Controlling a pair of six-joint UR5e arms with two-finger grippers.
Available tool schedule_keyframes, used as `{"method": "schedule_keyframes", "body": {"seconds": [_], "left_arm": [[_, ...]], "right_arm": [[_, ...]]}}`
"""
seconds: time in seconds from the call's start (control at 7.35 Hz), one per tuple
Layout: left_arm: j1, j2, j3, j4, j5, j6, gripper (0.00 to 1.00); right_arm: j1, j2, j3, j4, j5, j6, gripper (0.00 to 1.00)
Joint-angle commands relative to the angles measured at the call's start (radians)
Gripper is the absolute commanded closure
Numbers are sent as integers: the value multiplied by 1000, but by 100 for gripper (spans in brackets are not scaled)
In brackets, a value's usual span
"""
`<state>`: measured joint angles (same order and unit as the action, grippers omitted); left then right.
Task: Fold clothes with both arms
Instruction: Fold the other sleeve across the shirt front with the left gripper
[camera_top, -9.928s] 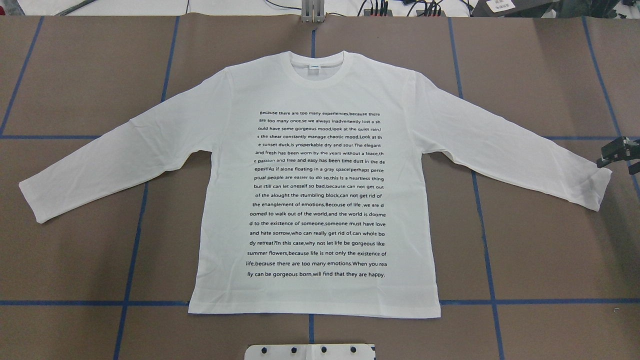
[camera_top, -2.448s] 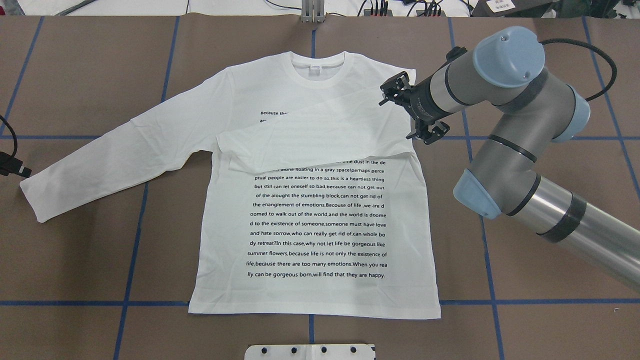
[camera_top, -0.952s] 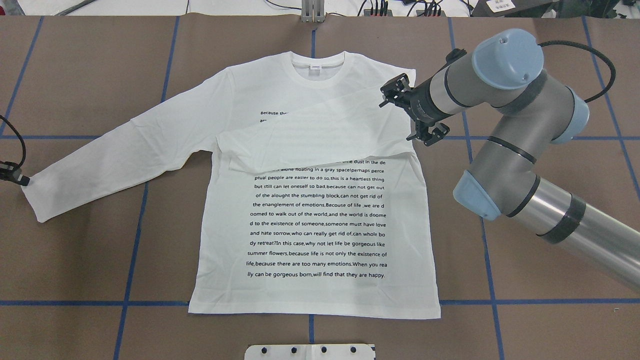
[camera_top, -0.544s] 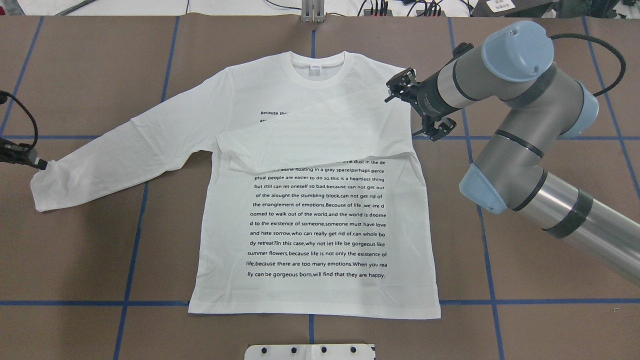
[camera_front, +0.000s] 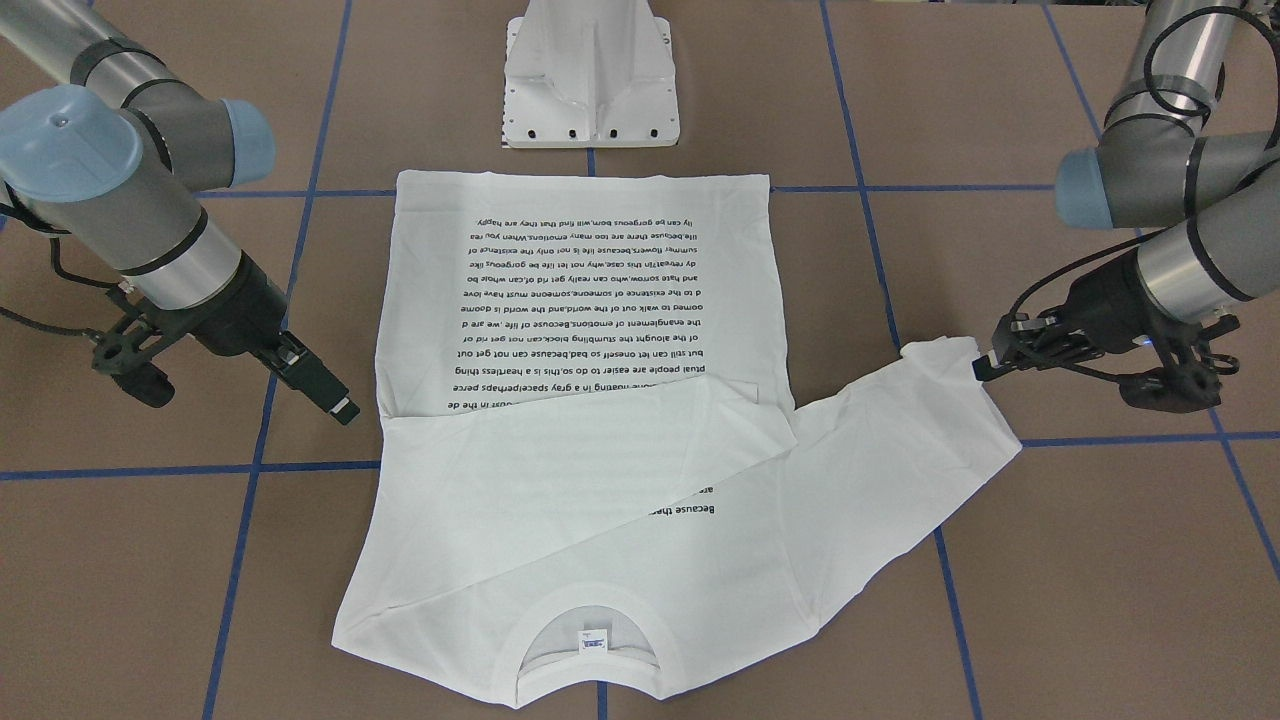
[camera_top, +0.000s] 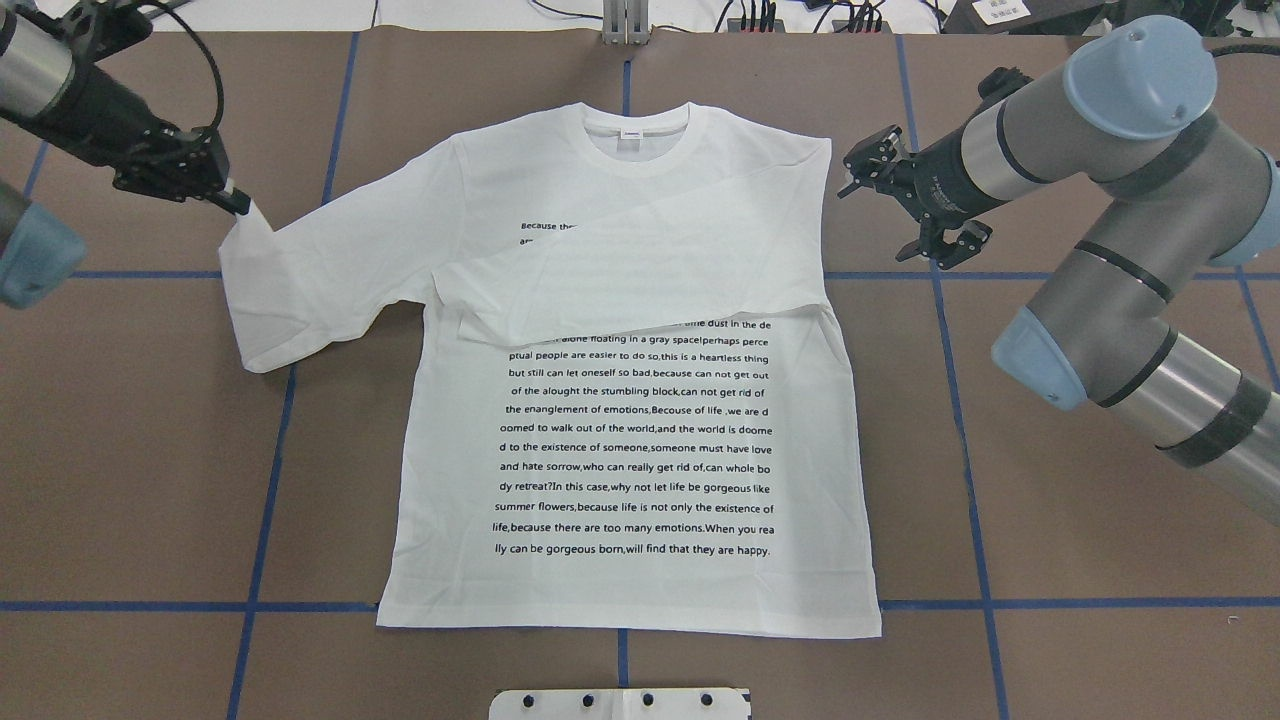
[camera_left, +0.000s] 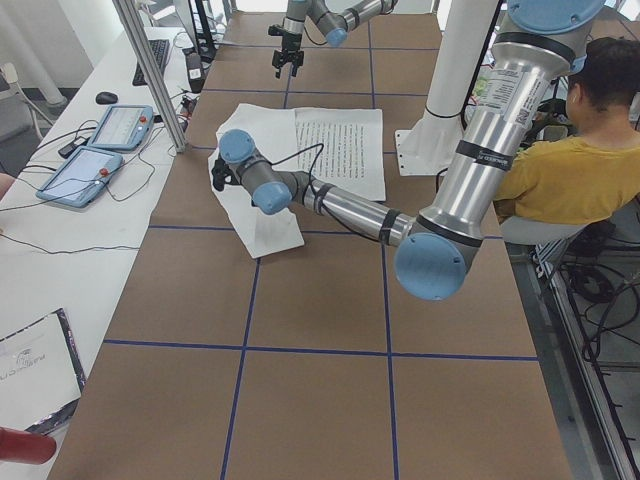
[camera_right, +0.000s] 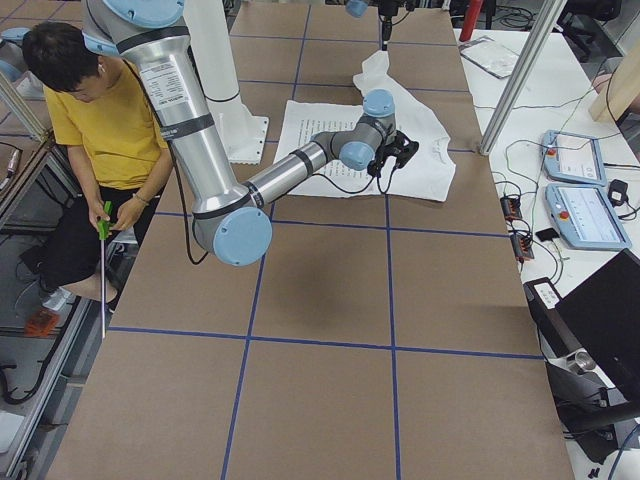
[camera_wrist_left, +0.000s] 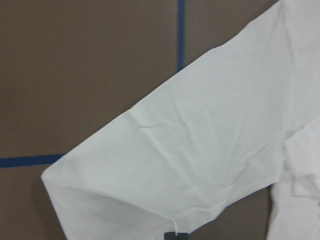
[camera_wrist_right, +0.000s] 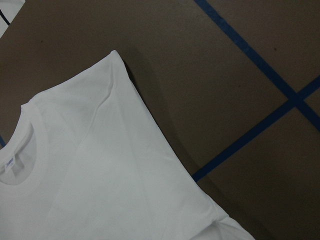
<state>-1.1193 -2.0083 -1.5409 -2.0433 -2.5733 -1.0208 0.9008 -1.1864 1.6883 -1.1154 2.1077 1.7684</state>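
While the left gripper (camera_top: 235, 203), clamped on the cuff (camera_top: 246, 224), is drawing the once-outstretched sleeve (camera_top: 320, 270) inward to start the second fold, the shirt (camera_top: 640, 420) is lying mid-table with its other sleeve (camera_top: 640, 270) already across, the right gripper (camera_top: 880, 215) is backing away, fingers apart, and a person (camera_left: 590, 150) is sitting beside the taped brown table (camera_top: 140, 450).

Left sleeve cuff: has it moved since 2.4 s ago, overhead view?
Yes. The cuff, pinched in the left gripper, has gone from below the horizontal blue tape line to above it, and inward toward the shirt body.
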Motion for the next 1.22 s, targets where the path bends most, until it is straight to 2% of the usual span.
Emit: {"method": "schedule_keyframes", "body": {"seconds": [0.0, 0.27, 0.41, 0.54, 0.68, 0.95, 1.09], "left_arm": [[59, -218, 25, 9, -11, -286, 100], [130, -459, 173, -29, 7, -439, 100], [200, -540, 220, -78, 121, -528, 100], [299, -608, 267, -118, 269, -594, 100], [367, -637, 313, -191, 365, -643, 100], [447, -687, 401, -290, 528, -656, 100], [476, -691, 416, -294, 551, -654, 100]], "right_arm": [[26, -53, 8, 3, 5, -82, 1], [35, -68, 8, 8, 5, -98, 1], [46, -81, 8, 8, 5, -107, 0], [70, -100, 5, -1, 26, -191, 0], [126, -142, -1, -1, 70, -319, 0], [184, -202, -9, -1, 81, -476, 0], [184, -203, -16, -1, 80, -481, 0]]}}
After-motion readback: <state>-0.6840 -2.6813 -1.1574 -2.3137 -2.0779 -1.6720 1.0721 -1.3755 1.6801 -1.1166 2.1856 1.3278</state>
